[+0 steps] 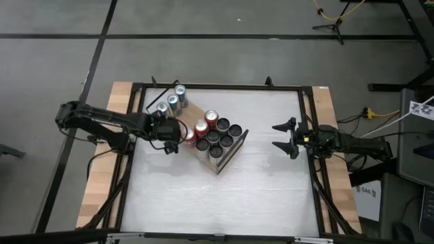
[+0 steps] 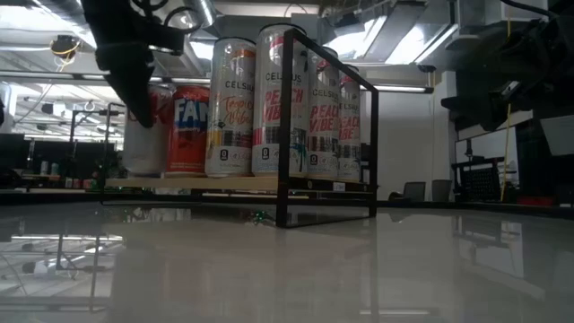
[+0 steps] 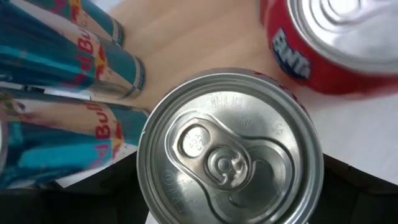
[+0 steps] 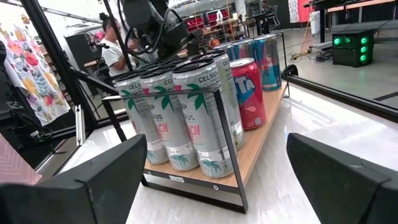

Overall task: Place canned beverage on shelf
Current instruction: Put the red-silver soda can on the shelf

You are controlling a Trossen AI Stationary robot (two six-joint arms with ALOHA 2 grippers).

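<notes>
The left gripper [image 1: 182,133] is down at the shelf [image 1: 230,153], its fingers spread around a silver can with red lettering [image 3: 230,149] that stands upright on the light-wood board. Right beside it sits a red can [image 1: 201,128], and a second red one [image 1: 211,118] just behind. Six tall Celsius cans [image 4: 180,115] pack the wire-framed end of the shelf, and three blue-and-silver cans [image 1: 171,102] line up at the far end. Over at the worktop's [image 1: 264,196] right edge, the right gripper [image 1: 285,137] waits with fingers wide apart, gripping nothing.
</notes>
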